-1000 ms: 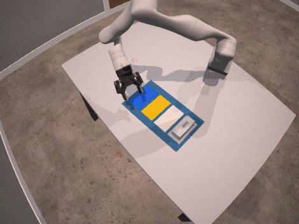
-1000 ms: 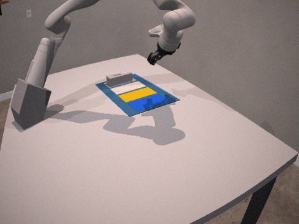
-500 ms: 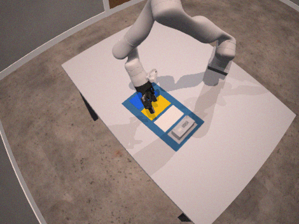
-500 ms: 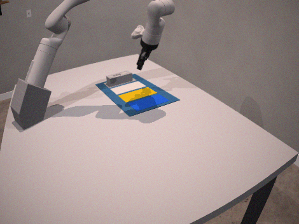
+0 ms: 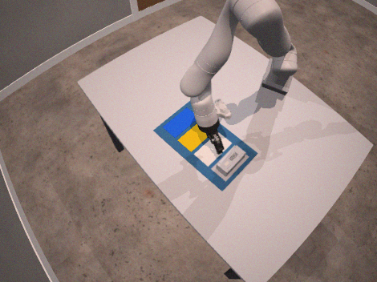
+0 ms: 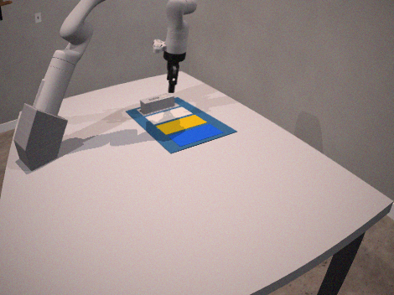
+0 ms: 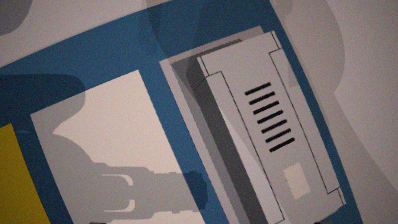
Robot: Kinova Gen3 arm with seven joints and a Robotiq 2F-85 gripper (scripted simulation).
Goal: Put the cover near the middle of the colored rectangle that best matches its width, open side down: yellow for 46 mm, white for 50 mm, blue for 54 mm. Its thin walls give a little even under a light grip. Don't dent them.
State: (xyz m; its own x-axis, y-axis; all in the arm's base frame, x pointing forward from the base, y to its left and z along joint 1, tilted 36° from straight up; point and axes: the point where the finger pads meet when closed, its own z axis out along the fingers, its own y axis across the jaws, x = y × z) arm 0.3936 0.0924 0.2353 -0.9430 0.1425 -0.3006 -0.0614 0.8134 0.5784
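Note:
The cover (image 5: 231, 161) (image 6: 157, 102) (image 7: 270, 130) is a grey box with vent slots. It lies on a grey patch at the end of the dark blue mat (image 5: 162, 132) (image 6: 218, 124) (image 7: 115, 55), next to the white rectangle (image 5: 204, 154) (image 6: 168, 115) (image 7: 120, 120). The yellow rectangle (image 5: 190, 138) (image 6: 181, 123) (image 7: 12, 185) and the blue rectangle (image 5: 178, 122) (image 6: 196, 135) follow in a row. My gripper (image 5: 218, 148) (image 6: 171, 87) is open and empty. It hangs above the mat, between the white rectangle and the cover. Its fingers do not show in the wrist view.
The arm's base (image 5: 281, 70) (image 6: 38, 137) stands on the white table (image 5: 305, 181) (image 6: 189, 214) at one side. The table's edges fall off to a brown floor.

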